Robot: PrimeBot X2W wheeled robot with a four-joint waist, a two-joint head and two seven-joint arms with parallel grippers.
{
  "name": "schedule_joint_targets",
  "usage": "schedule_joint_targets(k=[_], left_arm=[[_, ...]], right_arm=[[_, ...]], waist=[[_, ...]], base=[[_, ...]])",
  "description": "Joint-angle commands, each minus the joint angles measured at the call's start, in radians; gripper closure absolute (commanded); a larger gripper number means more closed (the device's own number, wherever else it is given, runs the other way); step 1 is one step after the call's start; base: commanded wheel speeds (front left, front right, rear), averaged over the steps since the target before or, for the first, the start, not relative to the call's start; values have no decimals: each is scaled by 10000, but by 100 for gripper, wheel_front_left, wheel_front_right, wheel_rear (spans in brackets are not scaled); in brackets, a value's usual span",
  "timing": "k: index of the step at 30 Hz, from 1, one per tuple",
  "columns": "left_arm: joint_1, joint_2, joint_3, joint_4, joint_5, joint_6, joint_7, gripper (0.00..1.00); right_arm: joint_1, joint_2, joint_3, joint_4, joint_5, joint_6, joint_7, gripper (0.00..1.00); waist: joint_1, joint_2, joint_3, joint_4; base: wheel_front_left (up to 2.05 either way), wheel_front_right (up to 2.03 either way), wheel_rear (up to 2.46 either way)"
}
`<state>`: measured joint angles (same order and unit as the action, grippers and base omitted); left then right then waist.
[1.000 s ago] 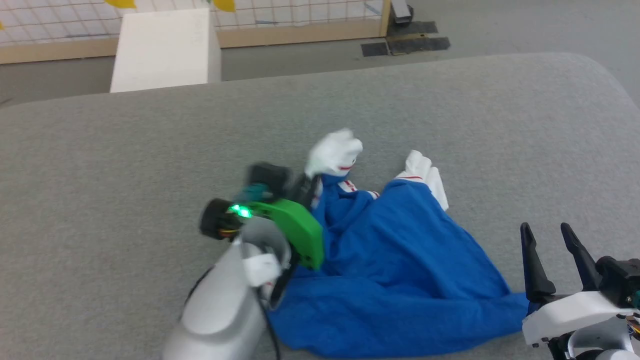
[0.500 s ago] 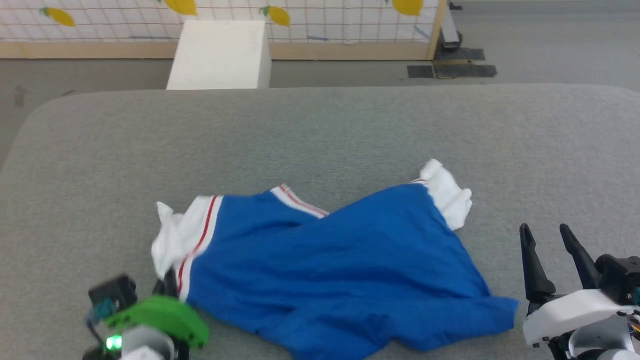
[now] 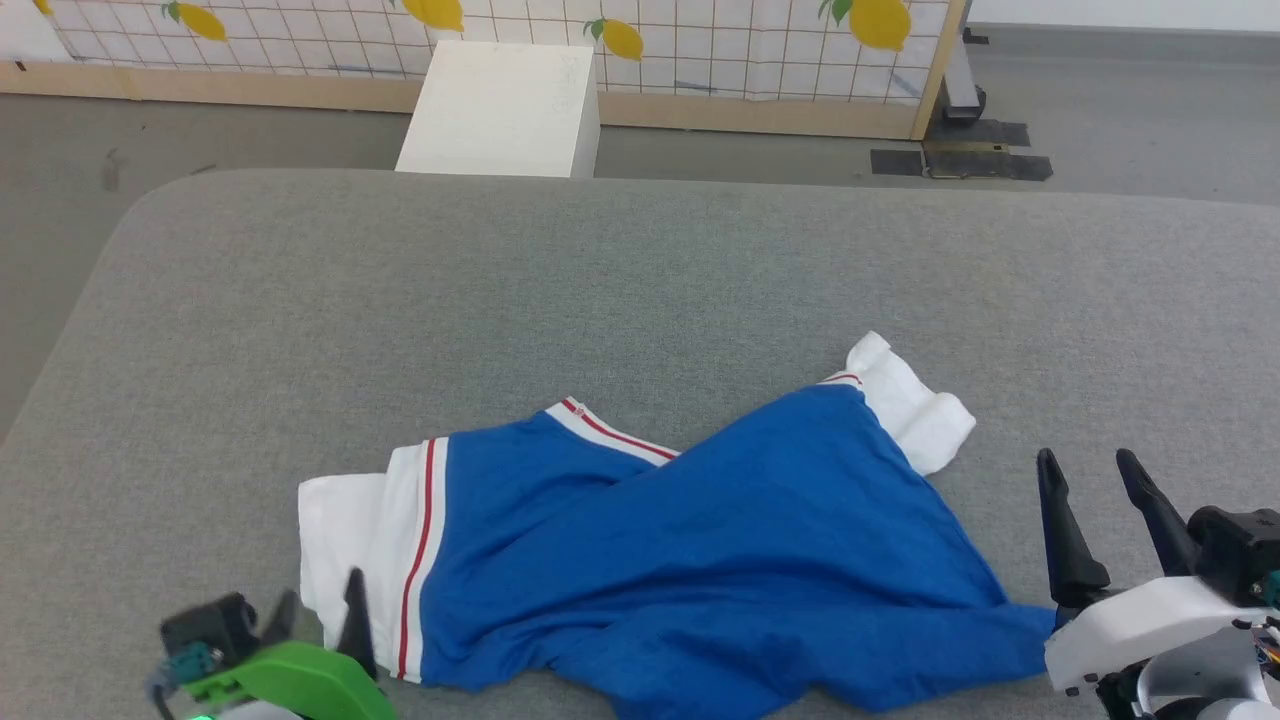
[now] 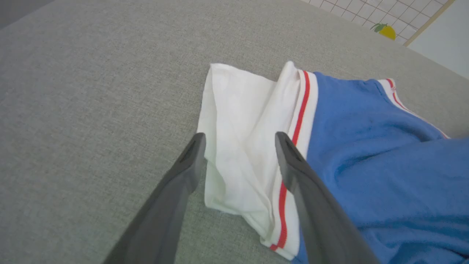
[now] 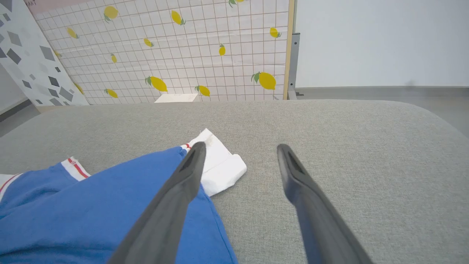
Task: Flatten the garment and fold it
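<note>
**Q:** Where's the garment rn?

**Me:** The garment (image 3: pixel 700 560) lies on the grey padded table (image 3: pixel 600 260), between my two grippers. It's not flat: the blue body is twisted w/ a diagonal ridge and bunched along the near edge.

**Q:** Why's it sprawled sideways like that?

**Me:** My guess is it's spread across its width so one sleeve lands by each gripper, handy for tugging it flat. One white sleeve (image 4: pixel 234 121) sits right ahead of my left gripper (image 4: pixel 240 137). Its red-striped trim (image 4: pixel 302 106) is just beyond, on the side toward my right gripper (image 3: pixel 1085 462). The other white sleeve (image 3: pixel 915 405) is ahead of the right gripper & a bit toward the left one, curled on itself.

**Q:** Left gripper status?

**Me:** Fingers are spread approx. medium-wide, w/ nothing gripped. They straddle the sleeve's near part from above. Can't tell if the tips touch cloth.

**Q:** And the right?

**Me:** Also apart, similar gap, empty. The blue hem corner (image 3: pixel 1020 625) runs up to just beside its base, but I can't tell if it touches there. There's bare table on its outer side.

**Q:** How far along?

**Me:** Early, imo. Flattening isn't done and there's no fold yet. The sleeve by my left gripper is creased & doubled, so that corner prob. needs pulling out first.
</note>
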<state>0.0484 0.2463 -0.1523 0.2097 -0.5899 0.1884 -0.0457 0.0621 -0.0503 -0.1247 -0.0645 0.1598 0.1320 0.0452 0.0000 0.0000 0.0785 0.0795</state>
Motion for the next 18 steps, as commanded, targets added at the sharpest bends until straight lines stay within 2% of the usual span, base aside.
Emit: schedule_joint_targets(k=[1,4,9,14,18], left_arm=[[46,293,-10,-211,184,-51,-39,0],[-257,899,0,-455,429,-215,159,0],[-1348,1707,-9,-22,430,-857,700,0],[-2509,2149,-211,1089,205,-1593,1507,0],[-3147,2310,-331,2023,-19,-1892,2266,0]], right_arm=[[4,1,36,-71,54,-13,29,0],[-73,1,90,-163,39,-13,15,0],[-232,1,203,-317,-19,-13,24,0],[-434,1,294,-442,-53,-13,49,0],[-576,1,306,-485,-55,-13,25,0]], waist=[[0,0,30,-1],[0,0,178,-38],[0,0,596,-216],[0,0,1098,-549],[0,0,1457,-832]], base=[[0,0,0],[0,0,0],[0,0,0],[0,0,0],[0,0,0]])
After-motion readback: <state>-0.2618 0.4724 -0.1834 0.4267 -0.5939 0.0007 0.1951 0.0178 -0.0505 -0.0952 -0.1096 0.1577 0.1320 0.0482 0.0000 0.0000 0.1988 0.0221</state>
